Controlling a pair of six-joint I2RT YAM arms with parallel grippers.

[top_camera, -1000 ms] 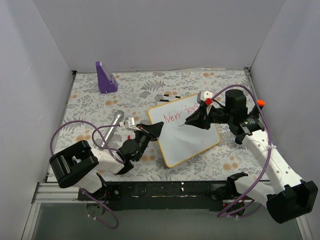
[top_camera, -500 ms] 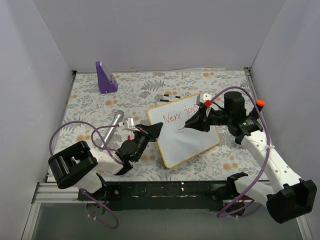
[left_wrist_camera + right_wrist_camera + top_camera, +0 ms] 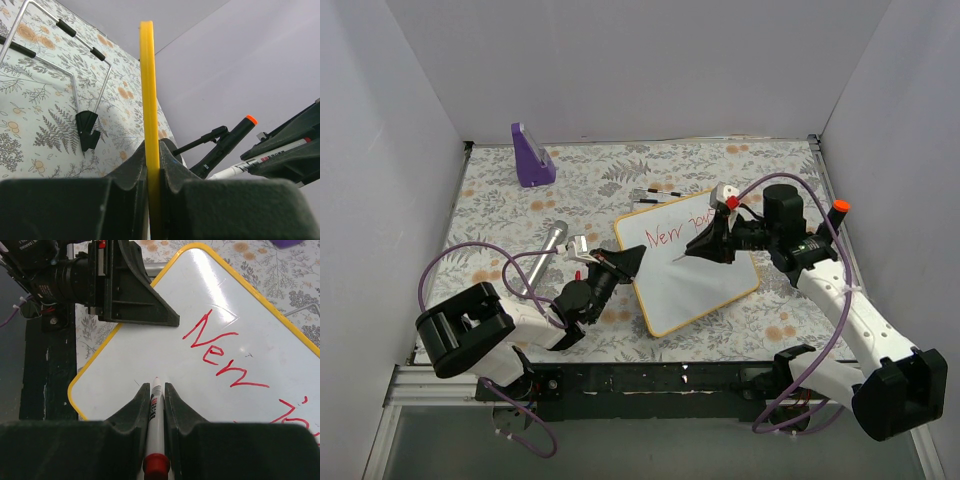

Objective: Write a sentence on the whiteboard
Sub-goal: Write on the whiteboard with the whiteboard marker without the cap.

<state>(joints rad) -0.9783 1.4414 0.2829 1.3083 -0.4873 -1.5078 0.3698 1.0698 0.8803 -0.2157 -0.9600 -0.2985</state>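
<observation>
Yellow-rimmed whiteboard (image 3: 692, 275) at centre of the top view, red writing (image 3: 672, 233) along its upper part. Left edge pinched tight in left gripper (image 3: 638, 258). Marker (image 3: 153, 407) clamped in right gripper (image 3: 696, 250), tip over bare white.

We are looking at the left arm (image 3: 525, 316) and the right arm (image 3: 855, 315), each wearing white shells over black joints and trailing a looping purple cable (image 3: 470, 244); the left hand (image 3: 623, 261) and right hand (image 3: 696, 247) are showing black wedge-shaped fingers (image 3: 127, 412).

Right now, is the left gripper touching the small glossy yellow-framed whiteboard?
Touching. Left wrist view: the left gripper clamps the yellow-framed whiteboard by its edge, no gap.
</observation>
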